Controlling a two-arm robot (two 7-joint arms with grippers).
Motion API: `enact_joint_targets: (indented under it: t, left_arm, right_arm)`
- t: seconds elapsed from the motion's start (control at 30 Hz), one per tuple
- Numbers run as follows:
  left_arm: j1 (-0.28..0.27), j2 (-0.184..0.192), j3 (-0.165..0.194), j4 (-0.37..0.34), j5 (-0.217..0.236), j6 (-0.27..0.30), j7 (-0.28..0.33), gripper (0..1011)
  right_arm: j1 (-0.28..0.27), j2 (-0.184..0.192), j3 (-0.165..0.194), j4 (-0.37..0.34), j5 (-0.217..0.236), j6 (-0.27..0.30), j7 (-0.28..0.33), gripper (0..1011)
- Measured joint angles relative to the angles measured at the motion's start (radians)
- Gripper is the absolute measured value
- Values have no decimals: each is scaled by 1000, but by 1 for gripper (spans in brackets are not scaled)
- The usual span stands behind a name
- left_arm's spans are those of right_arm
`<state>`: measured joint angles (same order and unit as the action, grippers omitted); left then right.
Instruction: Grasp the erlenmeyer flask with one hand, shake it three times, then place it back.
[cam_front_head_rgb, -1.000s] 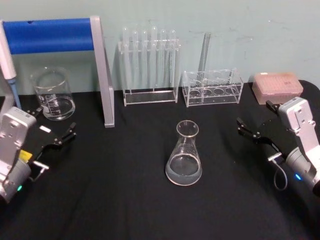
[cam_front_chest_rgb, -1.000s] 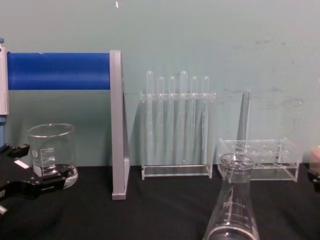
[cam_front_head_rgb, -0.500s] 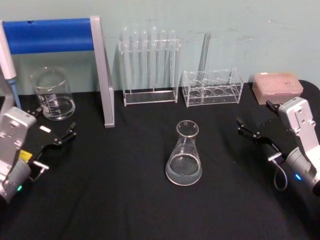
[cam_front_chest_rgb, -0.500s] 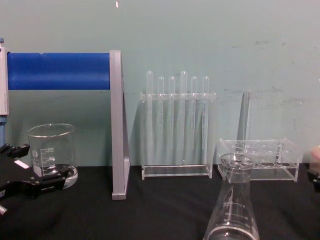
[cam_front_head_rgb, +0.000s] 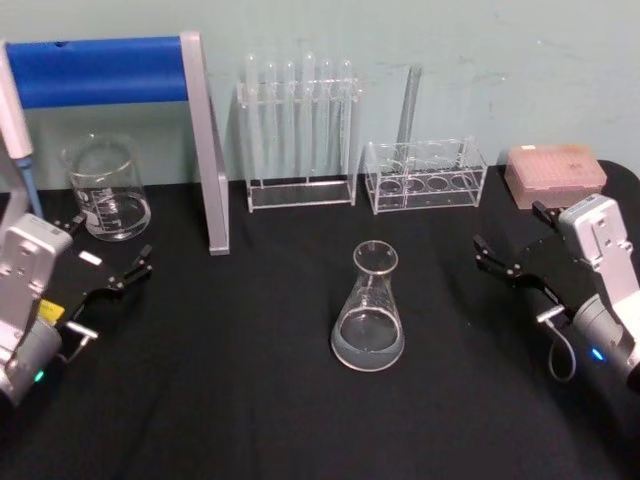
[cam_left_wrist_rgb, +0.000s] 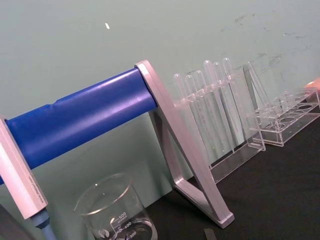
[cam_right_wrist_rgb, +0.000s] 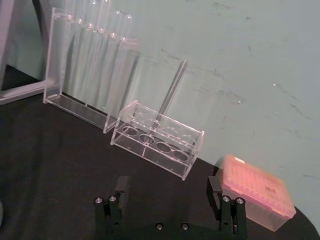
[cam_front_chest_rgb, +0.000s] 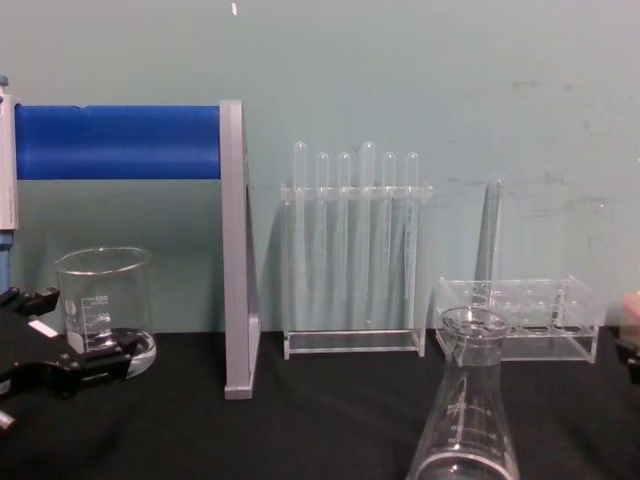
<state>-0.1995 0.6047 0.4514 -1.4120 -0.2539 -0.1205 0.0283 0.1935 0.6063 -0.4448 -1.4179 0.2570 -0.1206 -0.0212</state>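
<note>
We find the erlenmeyer flask (cam_front_head_rgb: 367, 320) upright on the black desk (cam_front_head_rgb: 240, 410), at the centre of the head view, slightly right of the middle. In the chest view it rises at the lower right of the frame. Nothing touches it.

The left end effector (cam_front_head_rgb: 108, 243) sits at the lower left of the head view, well above the desk, with its fingers spread wide and nothing between them. A glass beaker (cam_front_head_rgb: 104, 190) stands just beyond it, toward the upper left.

The right end effector (cam_front_head_rgb: 510, 228) sits at the right edge of the head view, level with the flask and well apart from it. In the right wrist view its two black fingers (cam_right_wrist_rgb: 120, 189) stand wide apart, with bare desk between them.

Along the back wall we record, from left to right in the head view:
- a stand with a blue bar (cam_front_head_rgb: 100, 70)
- a tall rack of test tubes (cam_front_head_rgb: 300, 140)
- a low clear rack (cam_front_head_rgb: 425, 178) holding one upright tube
- a pink box (cam_front_head_rgb: 555, 172)
</note>
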Motion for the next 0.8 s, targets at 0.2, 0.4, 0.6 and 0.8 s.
enact_joint_targets:
  t: [0.2, 0.4, 0.6, 0.8]
  left_arm:
    - [0, 0, 0, 0, 0, 0, 0, 1001]
    - [0, 0, 0, 0, 0, 0, 0, 1001]
    - [0, 0, 0, 0, 0, 0, 0, 1001]
    - [0, 0, 0, 0, 0, 0, 0, 1001]
  right_arm:
    - [-38, 15, 28, -39, 29, 12, 39, 1000]
    - [-98, 40, 61, -104, 87, 38, 100, 1000]
    - [-154, 60, 85, -162, 152, 64, 166, 1000]
    - [-211, 73, 103, -227, 232, 96, 263, 1000]
